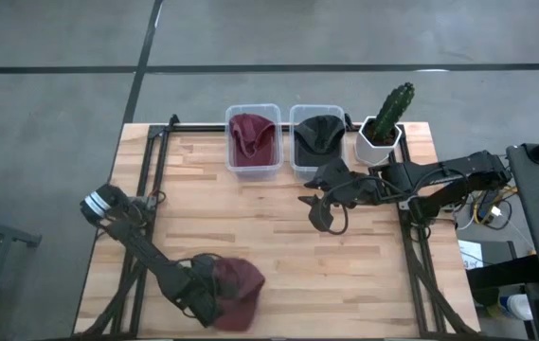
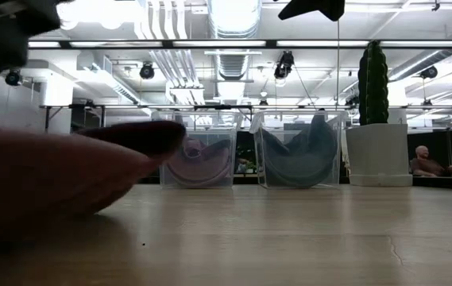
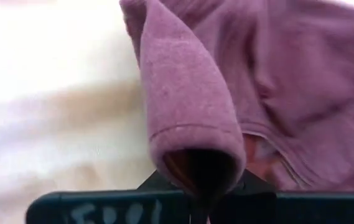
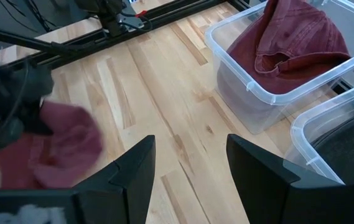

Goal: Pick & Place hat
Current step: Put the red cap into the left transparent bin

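Two dark, slim, jointed robot arms. The left arm (image 1: 146,251) has a grey-banded base joint; the right arm (image 1: 440,180) trails black cables, with broad, flat black fingers (image 4: 133,168).

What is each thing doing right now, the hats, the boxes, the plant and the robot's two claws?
Loose red hat: being lifted, pinched by left gripper.
Left box: open, red hat inside.
Right box: open, dark hat inside.
Cactus: upright in white pot.
Right gripper: open, empty, above table.

You can't read much here — only pale, blurred lettering on the left gripper (image 3: 195,202) body, not legible.
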